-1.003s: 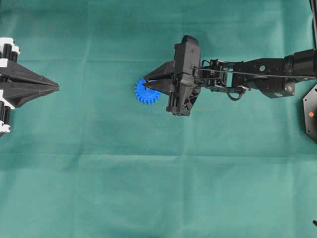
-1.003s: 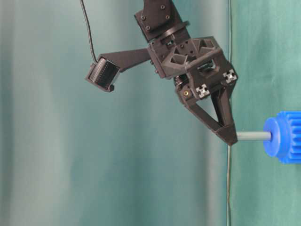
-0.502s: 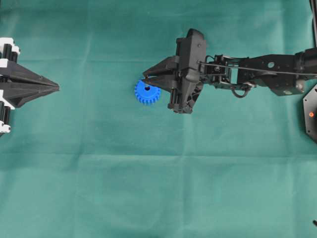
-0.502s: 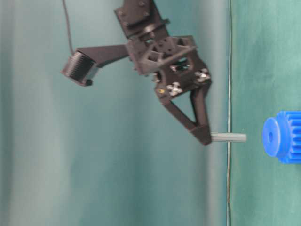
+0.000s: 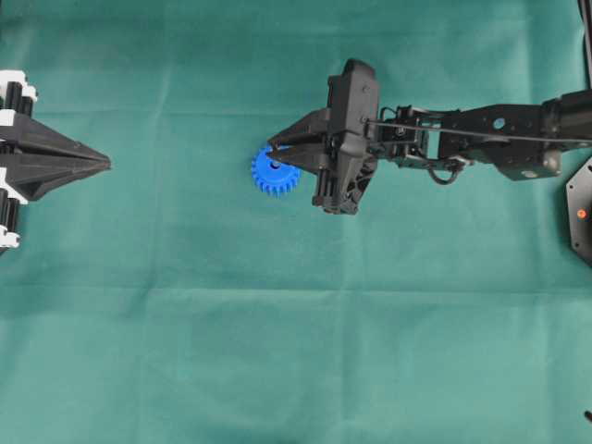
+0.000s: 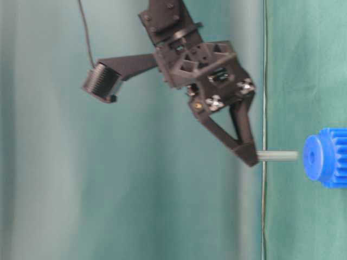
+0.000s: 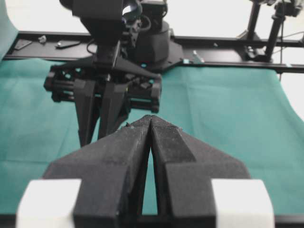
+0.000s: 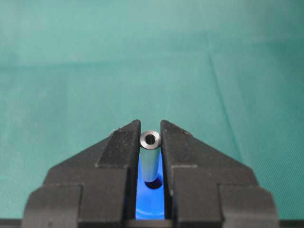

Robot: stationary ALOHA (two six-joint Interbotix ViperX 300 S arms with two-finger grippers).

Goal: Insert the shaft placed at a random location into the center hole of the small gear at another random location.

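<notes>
The right gripper (image 6: 252,158) pinched the pin (image 6: 277,156) just short of the blue gear (image 6: 325,157); the next move probably needed straight lowering into its hole (image 6: 311,157). The left gripper (image 5: 104,164) sat pressed together.

Shiny metal shaft (image 8: 150,159), blue plastic gear (image 6: 325,157) (matt), green cloth (image 5: 277,324)

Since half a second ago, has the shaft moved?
Yes. In the table-level view the shaft has moved back toward the small gear, narrowing the gap without touching.
</notes>
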